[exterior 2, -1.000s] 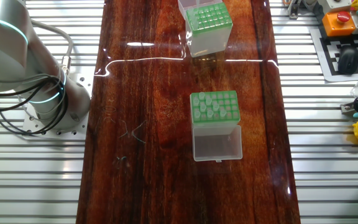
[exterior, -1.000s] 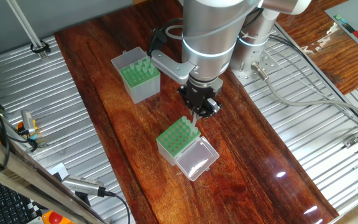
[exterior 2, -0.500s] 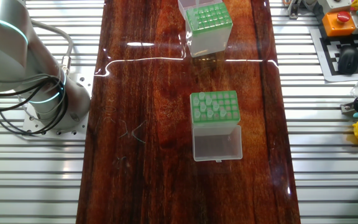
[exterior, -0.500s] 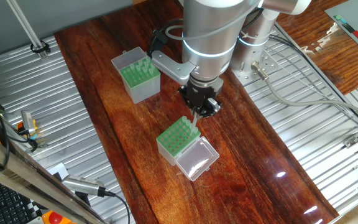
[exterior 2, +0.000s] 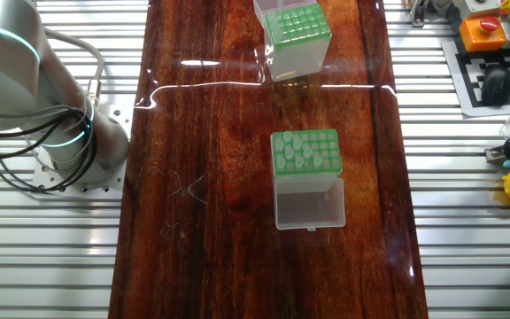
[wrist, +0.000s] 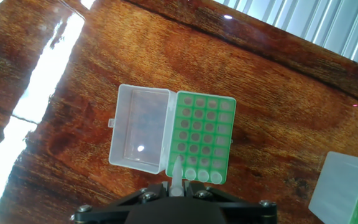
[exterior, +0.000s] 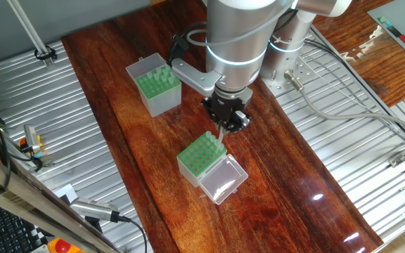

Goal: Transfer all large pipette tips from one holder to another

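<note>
Gripper [exterior: 221,129] is clamped on one tip [wrist: 176,176], point hanging straight down from the jaws. Short box [wrist: 200,137] sits right under the jaws, tip point over its near edge row, not touching as far as I can tell; lid [wrist: 139,135] is flipped open. Tall box [exterior: 157,88] is well off to the side, tips in it.

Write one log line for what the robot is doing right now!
hand: shut on pipette tip | position: above shorter lidded box, near its filled row | lid: open | taller box: apart, untouched
</note>
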Motion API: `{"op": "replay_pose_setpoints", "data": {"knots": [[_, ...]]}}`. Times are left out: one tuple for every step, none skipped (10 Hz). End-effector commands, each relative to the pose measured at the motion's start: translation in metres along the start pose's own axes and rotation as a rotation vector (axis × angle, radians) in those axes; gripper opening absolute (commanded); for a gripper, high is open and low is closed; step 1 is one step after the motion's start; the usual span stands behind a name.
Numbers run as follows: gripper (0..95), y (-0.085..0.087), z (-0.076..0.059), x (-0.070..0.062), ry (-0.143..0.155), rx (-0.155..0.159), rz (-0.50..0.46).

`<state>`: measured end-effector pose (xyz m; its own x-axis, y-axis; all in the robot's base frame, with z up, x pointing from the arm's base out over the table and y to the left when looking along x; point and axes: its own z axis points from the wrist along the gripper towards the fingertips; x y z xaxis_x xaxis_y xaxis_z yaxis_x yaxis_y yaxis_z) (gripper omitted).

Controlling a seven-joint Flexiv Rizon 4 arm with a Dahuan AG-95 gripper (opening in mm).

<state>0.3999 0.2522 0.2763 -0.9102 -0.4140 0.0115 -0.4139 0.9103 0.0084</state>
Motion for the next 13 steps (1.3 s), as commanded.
{"op": "replay_pose_setpoints", "data": {"knots": [[0.0,0.000,0.002,0.003,0.001,0.000,-0.006],[0.0,0.000,0.005,0.003,0.002,0.002,-0.007],[0.0,-0.001,0.009,0.002,0.001,0.003,-0.007],[0.0,-0.001,0.014,0.001,-0.001,0.004,-0.006],[0.0,-0.001,0.016,0.000,-0.001,0.005,-0.006],[0.0,-0.002,0.021,-0.004,-0.002,0.006,-0.002],[0.0,-0.001,0.023,-0.006,-0.001,0.007,0.000],[0.0,-0.002,0.029,-0.010,-0.001,0.011,0.000],[0.0,-0.002,0.034,-0.012,-0.003,0.013,-0.002],[0.0,-0.002,0.036,-0.012,-0.003,0.013,-0.002],[0.0,-0.001,0.041,-0.012,-0.004,0.012,-0.002],[0.0,-0.001,0.042,-0.012,-0.003,0.013,-0.002],[0.0,-0.001,0.045,-0.012,-0.003,0.013,-0.001]]}}
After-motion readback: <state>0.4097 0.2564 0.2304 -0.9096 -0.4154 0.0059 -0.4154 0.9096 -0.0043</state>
